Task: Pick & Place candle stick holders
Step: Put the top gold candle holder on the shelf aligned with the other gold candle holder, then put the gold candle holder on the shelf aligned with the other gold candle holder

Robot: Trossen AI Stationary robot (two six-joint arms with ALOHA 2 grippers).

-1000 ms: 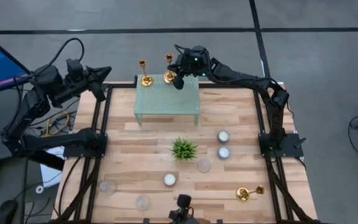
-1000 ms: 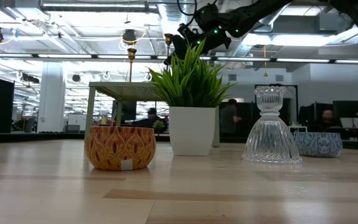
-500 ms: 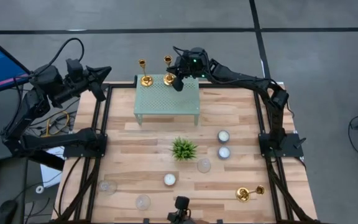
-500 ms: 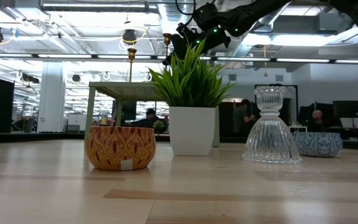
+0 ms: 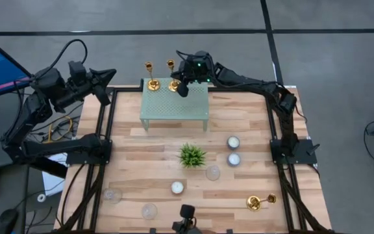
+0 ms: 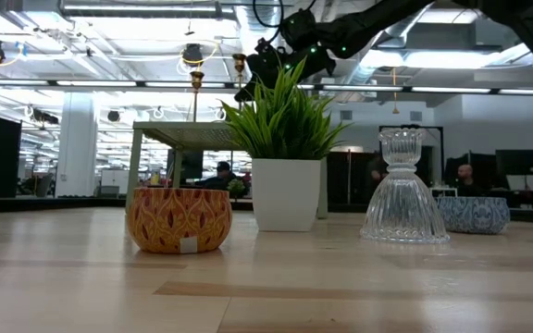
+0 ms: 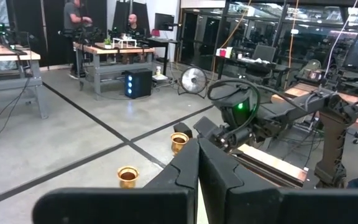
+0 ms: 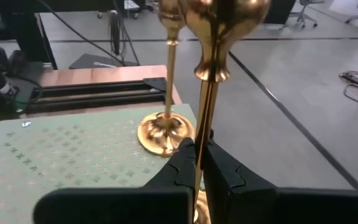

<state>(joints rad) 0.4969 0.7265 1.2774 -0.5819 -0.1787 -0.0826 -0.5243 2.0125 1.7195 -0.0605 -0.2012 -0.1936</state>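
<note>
Two gold candle stick holders stand at the far edge of a pale green perforated stand (image 5: 174, 104). The left one (image 5: 151, 82) rests on its round base (image 8: 165, 134), untouched. My right gripper (image 5: 182, 87) is shut on the other holder (image 5: 173, 83), which stands upright beside it; its cup (image 6: 240, 61) shows above the plant in the low view. A third holder (image 5: 260, 202) lies on its side at the table's near right. My left gripper (image 5: 112, 74) hangs shut and level beyond the table's far left corner. My right gripper pinches the holder's thin stem (image 8: 199, 134) between its two fingers, below the top cup (image 8: 229, 12). The fingers come almost level from the far right and lie across the stem. The holder stays upright. I cannot tell whether its base (image 8: 197, 216) rests on the stand.
A small potted plant (image 5: 192, 156) stands mid-table. White tealights (image 5: 233, 142) (image 5: 234, 158) (image 5: 177, 188) and clear glass cups (image 5: 213, 172) (image 5: 113, 194) (image 5: 149, 210) are scattered over the near half. The stand's near part is bare.
My right gripper has shifted a little toward the table's left along the stand's far edge, taking the held holder upright closer to the other standing holder. It has stayed shut on the stem.
</note>
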